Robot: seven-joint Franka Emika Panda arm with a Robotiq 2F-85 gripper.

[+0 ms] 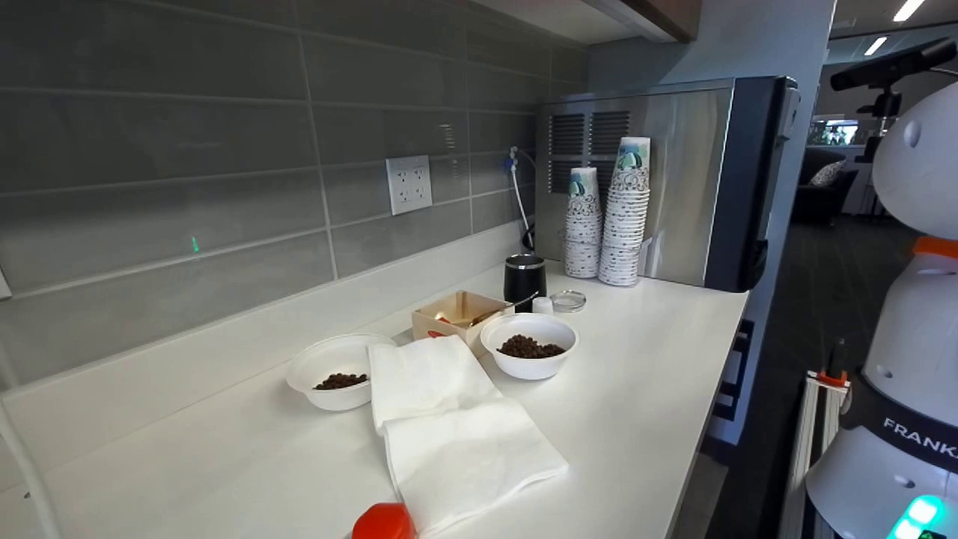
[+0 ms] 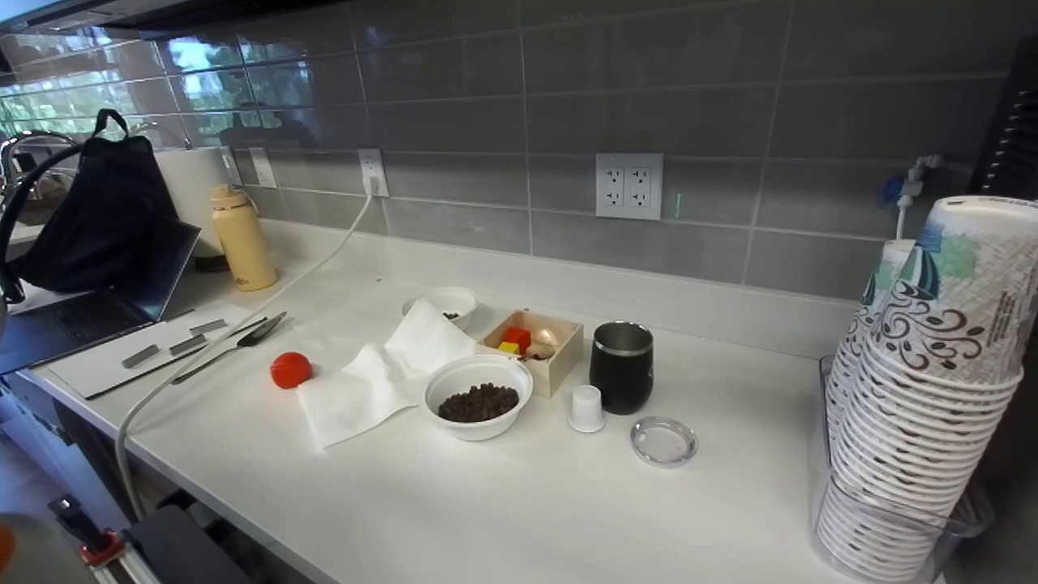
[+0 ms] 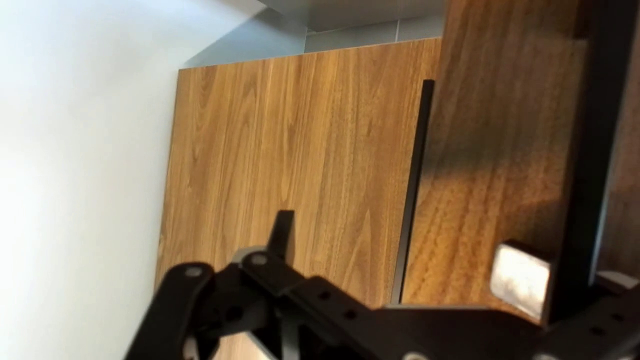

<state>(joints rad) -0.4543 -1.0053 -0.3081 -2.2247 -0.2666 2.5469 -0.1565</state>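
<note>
Cabinet handle (image 3: 596, 140), the nearer black one of two, stands at the right of my wrist view, before a wooden door (image 3: 492, 125). My tool (image 3: 465, 245) looks spread wide, holding nothing (I can't tell whether it touches the handle). In both exterior views, my bench (image 2: 568, 511) carries two white bowls (image 2: 478, 431) of brown pieces (image 2: 480, 403), a paper towel (image 1: 471, 457) and a black tumbler (image 2: 621, 381).

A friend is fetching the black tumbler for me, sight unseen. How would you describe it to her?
Face the grey tiled wall and look along the white counter below it for an open wooden box. The tumbler stands just right of that box. Unlike the little white cup and flat clear lid beside it, it is tall, black and silver-rimmed.
</note>
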